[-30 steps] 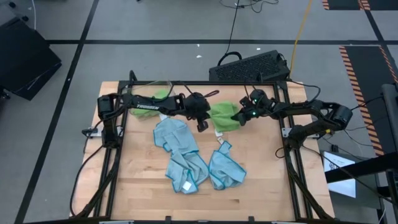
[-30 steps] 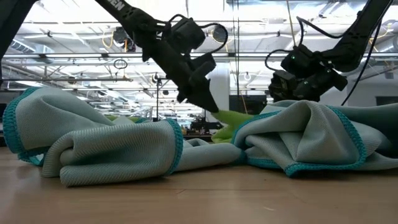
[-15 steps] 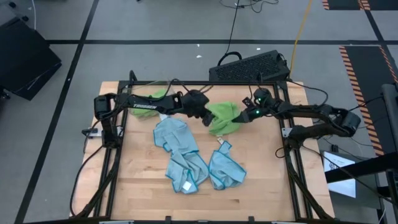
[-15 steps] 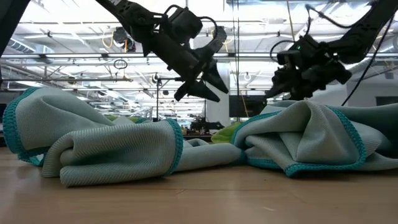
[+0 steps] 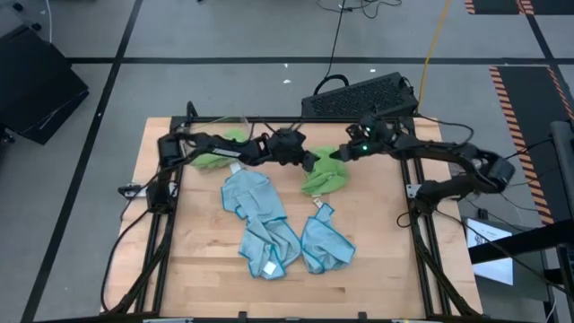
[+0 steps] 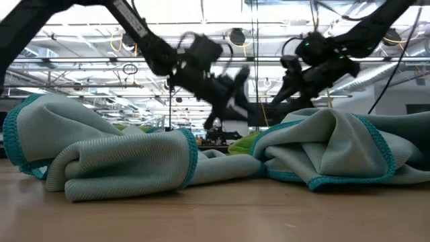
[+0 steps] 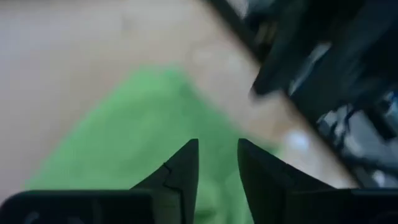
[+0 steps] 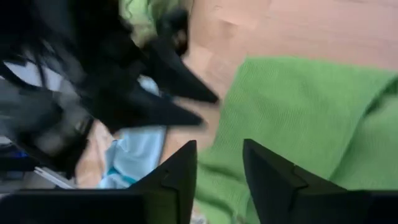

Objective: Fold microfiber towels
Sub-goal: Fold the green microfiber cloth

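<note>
We see a wooden table [image 5: 197,269] framed by dark rails, with a black case [image 5: 359,96] lying on the floor just beyond its far edge and cables trailing away behind it. Both arms reach in over the far half of the table and meet above a crumpled lime green towel [image 5: 325,172], so each blocks part of the other's sight of it (the right wrist view shows the left arm as a dark mass beside the green cloth).

The left gripper [image 7: 216,163] hangs over that green towel with a narrow gap between its pointed dark fingers, and nothing sits between them. The right gripper [image 8: 219,163] hovers at the towel's far right side, its fingers likewise a little apart and empty.

A second green towel [image 5: 215,151] lies bunched at the far left, partly under the left arm. Nearer to us, two light blue towels sprawl in soft heaps: one [image 5: 249,197] left of centre, carrying a small white tag, and one [image 5: 325,242] to the right. In the low view their ribbed pile and teal stitched edges fill the foreground [image 6: 121,165], hiding most of the green cloth behind.
</note>
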